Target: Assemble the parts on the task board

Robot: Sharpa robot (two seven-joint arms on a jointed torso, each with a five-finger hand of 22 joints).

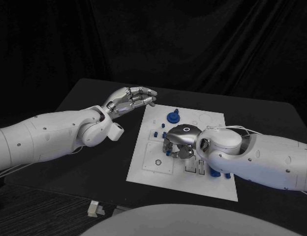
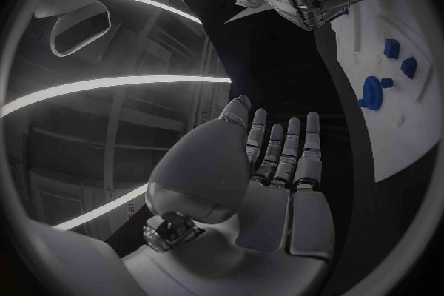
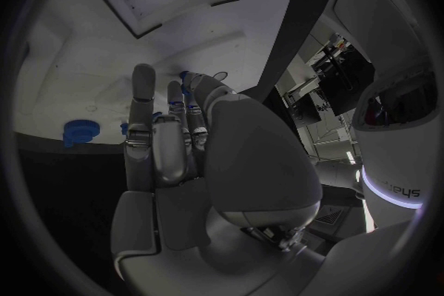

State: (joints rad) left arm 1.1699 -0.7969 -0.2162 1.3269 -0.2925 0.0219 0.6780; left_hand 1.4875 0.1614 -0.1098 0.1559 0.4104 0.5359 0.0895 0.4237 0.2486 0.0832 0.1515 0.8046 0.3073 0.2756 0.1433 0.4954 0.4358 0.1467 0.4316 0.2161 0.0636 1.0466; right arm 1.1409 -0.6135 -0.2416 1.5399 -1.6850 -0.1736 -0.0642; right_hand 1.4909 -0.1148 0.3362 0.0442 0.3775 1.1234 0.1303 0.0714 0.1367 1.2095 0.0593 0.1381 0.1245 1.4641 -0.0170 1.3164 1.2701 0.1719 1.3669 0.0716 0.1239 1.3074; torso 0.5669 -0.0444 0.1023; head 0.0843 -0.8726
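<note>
The task board [image 1: 169, 173] lay white at the middle of the black counter [image 1: 267, 118], dark curtains behind. In the head view the left hand [image 1: 130, 101] hovered at the board's upper left corner, fingers loosely spread, holding nothing. The right hand [image 1: 179, 142] hovered over the board's centre; its wrist view showed a small blue part [image 3: 188, 78] at its fingertips, though whether pinched I could not tell. A round blue part [image 1: 173, 117] stood near the board's top edge.
</note>
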